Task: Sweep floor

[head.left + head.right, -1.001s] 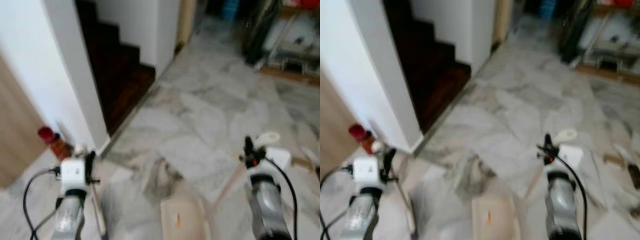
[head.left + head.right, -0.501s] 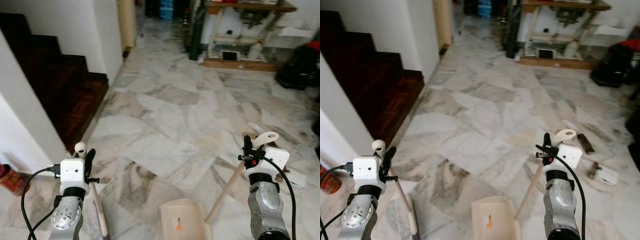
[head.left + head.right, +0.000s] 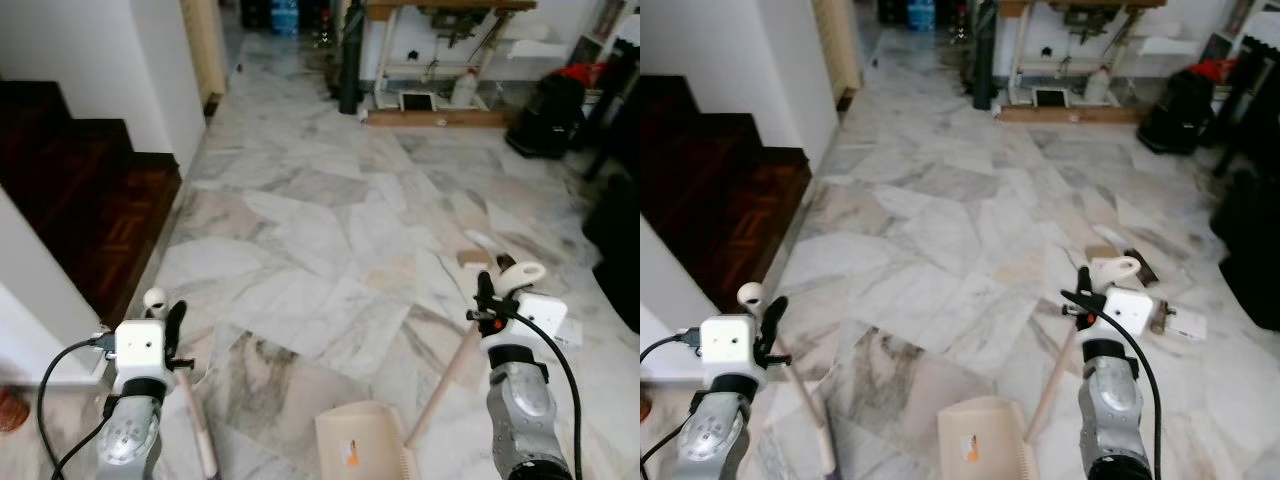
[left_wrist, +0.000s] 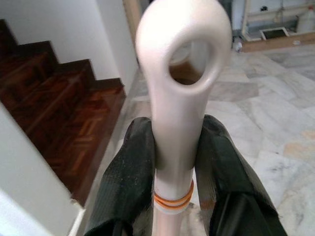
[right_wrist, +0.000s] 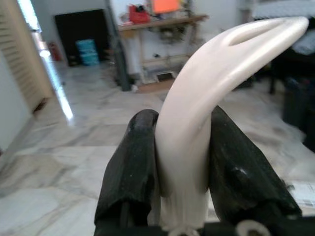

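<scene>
My left gripper (image 3: pixel 168 322) is shut on the cream top of a broom (image 4: pixel 182 59), low at the left. The broom's wooden stick (image 3: pixel 197 432) slants down to the floor. At the lower right my right gripper (image 3: pixel 488 293) is shut on the curved cream handle (image 5: pixel 206 88) of a long-handled dustpan. Its wooden pole (image 3: pixel 445 385) runs down to the cream pan (image 3: pixel 358 448), which sits on the marble floor (image 3: pixel 320 220) between my arms. Small scraps lie on the floor at the right: a brown piece (image 3: pixel 1102 253) and a white flat piece (image 3: pixel 1181 325).
Dark wooden stairs (image 3: pixel 75 190) rise at the left behind a white wall corner (image 3: pixel 30 300). A wooden table (image 3: pixel 440 10) with clutter beneath stands at the back, a black bag (image 3: pixel 545 115) beside it. A dark object (image 3: pixel 620 255) stands at the right edge.
The whole view has swung to the right, so the stairs sit farther left and the table and bag have come into sight. Both grippers keep their hold.
</scene>
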Motion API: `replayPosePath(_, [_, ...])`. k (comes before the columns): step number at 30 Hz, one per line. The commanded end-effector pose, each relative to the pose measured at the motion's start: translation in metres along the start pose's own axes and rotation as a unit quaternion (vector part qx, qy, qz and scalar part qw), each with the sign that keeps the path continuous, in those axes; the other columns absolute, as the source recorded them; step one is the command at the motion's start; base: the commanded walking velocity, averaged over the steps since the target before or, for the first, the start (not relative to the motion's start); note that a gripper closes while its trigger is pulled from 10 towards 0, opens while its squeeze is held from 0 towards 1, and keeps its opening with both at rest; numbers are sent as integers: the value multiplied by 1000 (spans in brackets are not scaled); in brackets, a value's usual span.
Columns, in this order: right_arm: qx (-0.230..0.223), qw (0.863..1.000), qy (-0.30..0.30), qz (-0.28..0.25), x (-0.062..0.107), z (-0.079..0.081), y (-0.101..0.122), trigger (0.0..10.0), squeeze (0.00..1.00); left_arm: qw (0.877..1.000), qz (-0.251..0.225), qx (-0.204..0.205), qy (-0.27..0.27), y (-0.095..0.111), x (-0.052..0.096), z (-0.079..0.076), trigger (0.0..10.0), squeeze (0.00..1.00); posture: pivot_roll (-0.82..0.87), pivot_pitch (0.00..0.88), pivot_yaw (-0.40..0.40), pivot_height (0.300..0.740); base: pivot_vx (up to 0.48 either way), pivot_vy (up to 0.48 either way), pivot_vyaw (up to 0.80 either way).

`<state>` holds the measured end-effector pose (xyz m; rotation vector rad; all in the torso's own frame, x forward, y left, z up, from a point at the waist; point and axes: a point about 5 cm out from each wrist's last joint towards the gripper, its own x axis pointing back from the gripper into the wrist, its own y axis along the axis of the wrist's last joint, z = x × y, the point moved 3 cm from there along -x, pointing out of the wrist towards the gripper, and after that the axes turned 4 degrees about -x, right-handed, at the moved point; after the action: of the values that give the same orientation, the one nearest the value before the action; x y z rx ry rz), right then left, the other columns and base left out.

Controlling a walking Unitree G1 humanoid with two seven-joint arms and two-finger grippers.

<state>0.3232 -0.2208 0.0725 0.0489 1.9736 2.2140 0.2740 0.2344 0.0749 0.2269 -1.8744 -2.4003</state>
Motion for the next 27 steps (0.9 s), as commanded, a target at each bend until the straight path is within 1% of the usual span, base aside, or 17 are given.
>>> replayPosePath(1, [4, 1000, -6, -17, -3, -7, 9, 10000, 0, 1000, -25, 7, -1, 11, -3, -4, 10000, 0, -16, 0, 19, 740, 0, 0, -800])
replayPosePath(7, [8, 1000, -5, -16, -3, -8, 10, 10000, 0, 1000, -25, 6, 1, 11, -2, -3, 10000, 0, -16, 0, 11, 740, 0, 0, -800])
replayPosePath(14, [9, 1000, -5, -17, -5, -10, 11, 10000, 0, 1000, -26, 11, -1, 12, -3, -7, 10000, 0, -20, 0, 7, 740, 0, 0, -800])
replayPosePath(27, [7, 1000, -3, -13, -3, -8, 9, 10000, 0, 999, -30, 17, -4, 14, -2, -7, 10000, 0, -17, 0, 14, 740, 0, 0, -800])
